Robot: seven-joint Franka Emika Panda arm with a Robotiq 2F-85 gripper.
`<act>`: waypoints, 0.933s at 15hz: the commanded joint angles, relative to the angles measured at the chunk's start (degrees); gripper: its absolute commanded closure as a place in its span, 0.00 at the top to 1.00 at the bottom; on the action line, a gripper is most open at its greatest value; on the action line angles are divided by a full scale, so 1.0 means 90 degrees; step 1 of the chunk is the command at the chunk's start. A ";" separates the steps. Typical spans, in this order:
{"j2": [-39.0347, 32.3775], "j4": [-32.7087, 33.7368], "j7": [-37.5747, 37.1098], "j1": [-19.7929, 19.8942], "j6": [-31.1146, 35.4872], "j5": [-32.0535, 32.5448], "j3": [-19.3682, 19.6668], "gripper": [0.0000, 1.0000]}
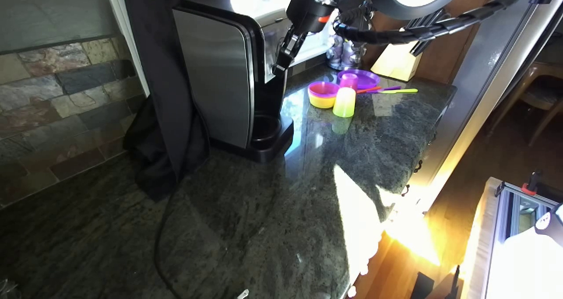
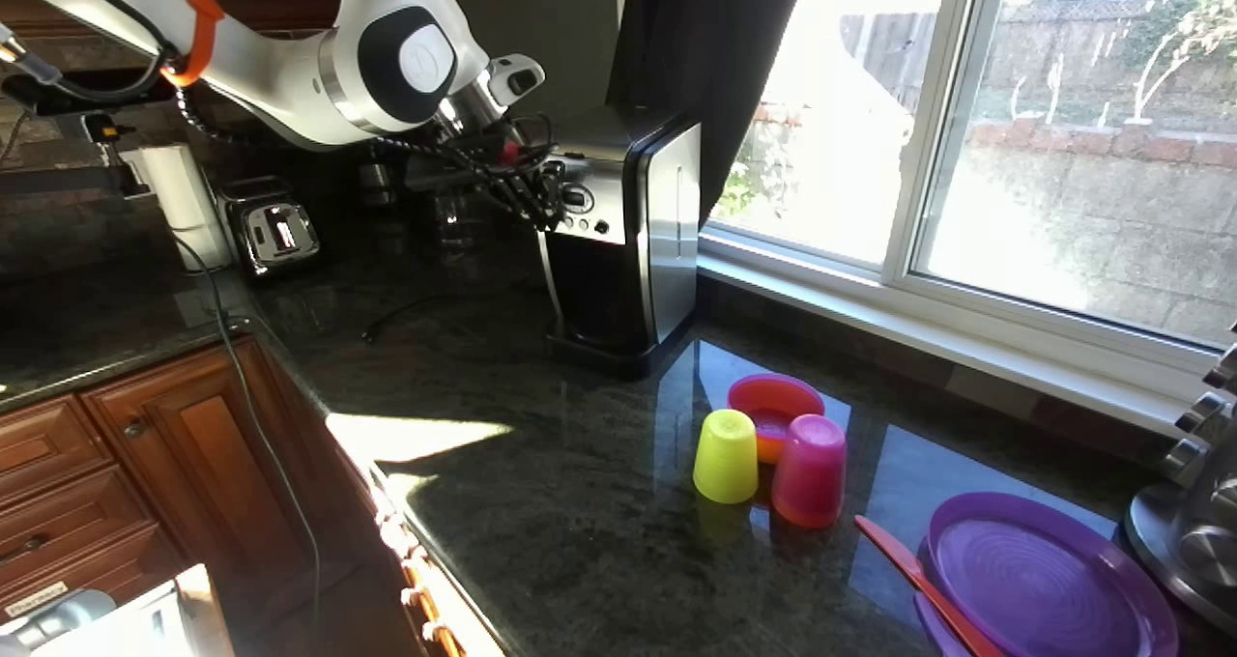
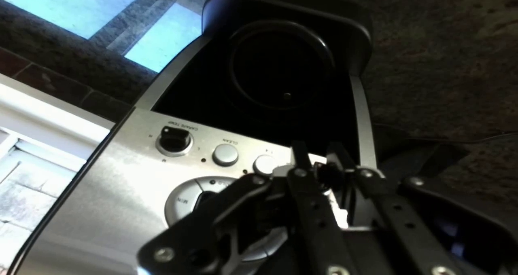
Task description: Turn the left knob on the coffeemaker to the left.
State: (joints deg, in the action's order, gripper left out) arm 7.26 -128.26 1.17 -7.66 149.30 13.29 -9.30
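At the brushed-silver front panel (image 3: 133,194), a black two-fingered gripper (image 3: 317,150) stands astride the small dark left knob (image 3: 327,178)

With the wrist view showing the panel upside down, we take the knob between the jaws for the left one. The jaws are narrowly parted; whether they press on it or stop just short, we cannot tell. We judge the spacing deliberate, since a twist to the left calls for a hold on both flanks. Near the panel's opposite edge, a round black knob (image 3: 175,140) with a white dot sits well apart.

These controls sit high on the tall, boxy, steel-sided black coffeemaker (image 1: 215,79), which stands upright on the dark mottled stone counter (image 1: 255,220), beside the white-framed window (image 2: 1024,169). That height, we think, is why the white robot arm (image 2: 300,82) slants down from above.

Apart from the base stand an upturned yellow-green plastic cup (image 2: 726,456), an upturned pink plastic cup (image 2: 810,471) and a round purple plate (image 2: 1034,580), probably placed aside so nothing crowds the reach to the knob.
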 commanded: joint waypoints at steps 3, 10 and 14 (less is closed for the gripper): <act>-0.0033 -0.0081 -0.0136 -0.0009 0.0177 -0.0015 -0.0023 0.00; 0.0015 0.0016 -0.0537 0.0105 -0.0180 0.0952 -0.0180 0.02; -0.0074 0.0219 -0.1077 0.0114 -0.0773 0.2385 -0.0412 0.02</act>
State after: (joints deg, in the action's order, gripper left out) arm 7.11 -127.83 -4.81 -7.52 147.23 26.51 -11.07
